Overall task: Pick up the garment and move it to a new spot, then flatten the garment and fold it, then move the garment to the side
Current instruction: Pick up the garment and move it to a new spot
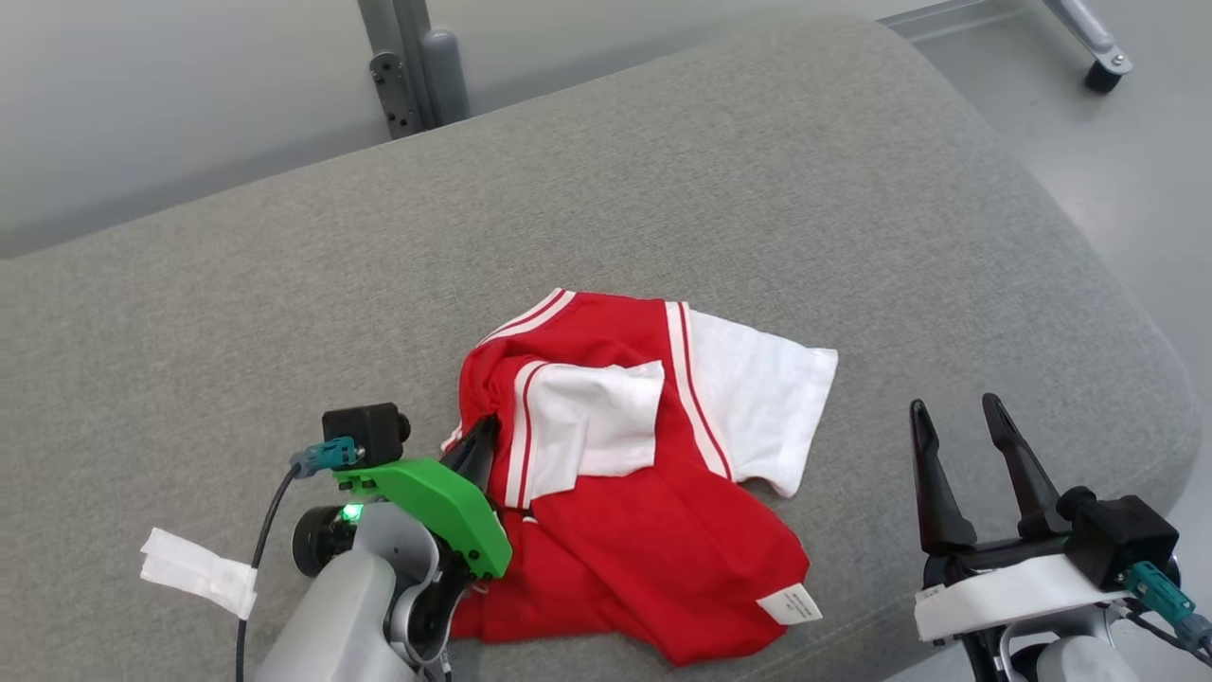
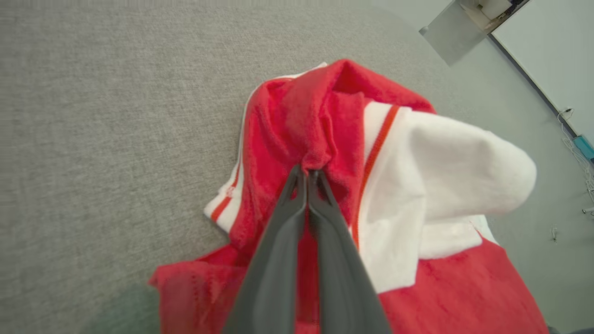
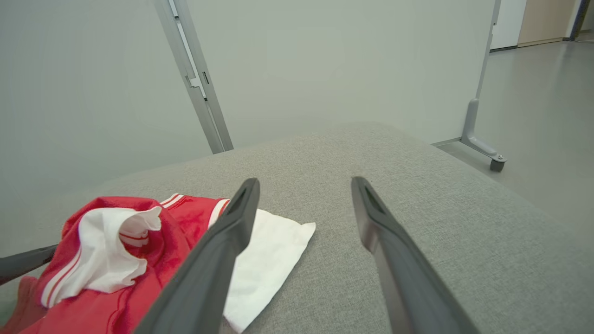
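Left gripper (image 2: 306, 175) pinches crumpled red-white garment (image 1: 625, 474)

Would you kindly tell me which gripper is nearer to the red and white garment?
Left. The left gripper is shut on a red fold of the garment; the right gripper stands open over the grey cushion, to the garment's right, apart from it.

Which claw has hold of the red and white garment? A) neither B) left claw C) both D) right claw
B: the left claw is pinched shut on a red fold of the garment, while the right claw stands open off to its side, clear of the cloth.
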You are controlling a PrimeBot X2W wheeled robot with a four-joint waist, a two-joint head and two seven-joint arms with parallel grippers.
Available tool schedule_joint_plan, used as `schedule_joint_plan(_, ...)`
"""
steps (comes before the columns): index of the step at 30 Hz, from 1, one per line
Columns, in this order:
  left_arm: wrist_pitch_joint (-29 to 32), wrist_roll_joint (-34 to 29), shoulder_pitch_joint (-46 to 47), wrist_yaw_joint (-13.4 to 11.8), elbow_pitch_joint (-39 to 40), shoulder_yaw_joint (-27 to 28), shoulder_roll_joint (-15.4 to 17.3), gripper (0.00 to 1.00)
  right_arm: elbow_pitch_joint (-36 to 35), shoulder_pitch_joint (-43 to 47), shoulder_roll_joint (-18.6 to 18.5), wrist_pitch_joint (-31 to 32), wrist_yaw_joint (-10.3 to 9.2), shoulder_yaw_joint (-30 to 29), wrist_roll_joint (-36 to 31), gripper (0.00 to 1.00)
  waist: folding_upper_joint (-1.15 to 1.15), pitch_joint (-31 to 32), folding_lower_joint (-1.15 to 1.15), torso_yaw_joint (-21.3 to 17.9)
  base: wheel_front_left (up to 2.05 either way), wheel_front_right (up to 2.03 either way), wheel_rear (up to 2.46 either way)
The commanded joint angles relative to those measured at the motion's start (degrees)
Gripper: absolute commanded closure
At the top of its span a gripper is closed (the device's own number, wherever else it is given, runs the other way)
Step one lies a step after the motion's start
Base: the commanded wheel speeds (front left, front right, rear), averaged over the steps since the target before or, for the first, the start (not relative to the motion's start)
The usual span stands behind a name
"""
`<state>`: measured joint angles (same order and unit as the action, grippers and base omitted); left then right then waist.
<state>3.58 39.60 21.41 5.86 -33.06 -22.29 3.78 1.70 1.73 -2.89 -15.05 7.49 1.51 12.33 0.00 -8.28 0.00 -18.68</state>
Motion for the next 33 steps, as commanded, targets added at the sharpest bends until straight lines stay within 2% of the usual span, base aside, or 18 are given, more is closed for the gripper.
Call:
schedule_joint_plan(1, -1.9, -0.8, 1.5, 0.4, -0.9, -0.9, -0.2, 0.01, -0.1, -0.4, 0.0, -0.2, 0.0, -0.1, -0.3, 0.0, 0.0, -0.1, 0.0, 2.1, 0.0, 0.0, 0.0)
schedule_joint_plan(6, -11.0, -5.1, 2.1, 0.4, 0.6, -3.2, 0.0, 0.0, -0.9, -0.4, -0.1, -0.2, 0.0, -0.4, -1.6, 0.0, 0.0, 1.3, 0.0, 4.6, 0.0, 0.0, 0.0)
schedule_joint_plan(10, -17.2, -9.2, -0.9, -2.0, 5.2, -2.9, 2.0, 0.0, -2.7, 1.5, -0.9, -0.2, 0.0, -2.3, -2.5, 0.0, 0.0, 3.1, 0.0, 7.6, 0.0, 0.0, 0.0)
schedule_joint_plan(16, -18.8, -13.8, -9.2, -5.9, 14.3, 0.1, 4.2, 0.0, -5.5, 4.1, -3.0, -0.2, 0.0, -4.6, -3.0, 0.0, 0.0, 5.4, 0.0, 12.2, 0.0, 0.0, 0.0)
schedule_joint_plan(18, -18.8, -15.6, -12.7, -6.5, 16.7, 1.5, 4.8, 0.0, -5.9, 5.1, -3.4, -0.2, 0.0, -5.3, -3.3, 0.0, 0.0, 6.4, 0.0, 13.7, 0.0, 0.0, 0.0)
schedule_joint_plan(20, -18.8, -16.1, -16.4, -6.7, 18.4, 3.9, 4.0, 0.0, -5.9, 6.2, -3.9, -0.2, 0.0, -6.3, -3.1, 0.0, 0.0, 7.6, 0.0, 15.2, 0.0, 0.0, 0.0)
schedule_joint_plan(25, -18.7, -20.2, -22.4, -5.6, 20.1, 9.4, 3.5, 0.0, -5.2, 7.8, -4.6, -0.2, 0.0, -7.5, -3.5, 0.0, 0.0, 8.6, 0.0, 17.9, 0.0, 0.0, 0.0)
schedule_joint_plan(29, -18.7, -22.6, -25.7, -3.0, 20.5, 14.4, 2.7, 0.0, -4.4, 8.1, -4.0, -0.2, 0.0, -8.2, -4.2, 0.0, 0.0, 9.0, 0.0, 18.9, 0.0, 0.0, 0.0)
schedule_joint_plan(33, -18.7, -24.8, -27.1, -0.6, 20.2, 17.2, 1.6, 0.0, -3.8, 8.8, -3.2, -0.2, 0.0, -8.4, -4.8, 0.0, 0.0, 9.2, 0.0, 19.2, 0.0, 0.0, 0.0)
